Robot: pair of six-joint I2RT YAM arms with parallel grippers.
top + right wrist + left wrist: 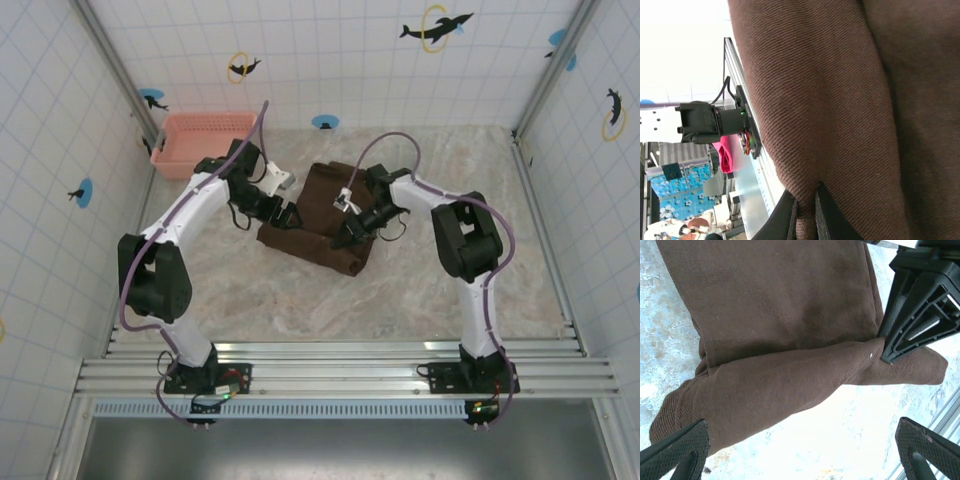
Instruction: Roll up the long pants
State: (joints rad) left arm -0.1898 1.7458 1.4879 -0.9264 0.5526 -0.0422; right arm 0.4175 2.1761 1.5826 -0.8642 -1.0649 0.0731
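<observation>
Right gripper (pixel 806 216), jaws nearly closed, pinches a fold at the near edge of the long pants (pixel 322 212). Left gripper (pixel 800 447), jaws spread wide, hangs over the left end of the cloth. The dark brown pants lie bunched at mid-table (pixel 300 300), well apart from the pink basket (pixel 205 140) at the far left.

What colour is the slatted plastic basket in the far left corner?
The plastic basket is pink; top external view.
</observation>
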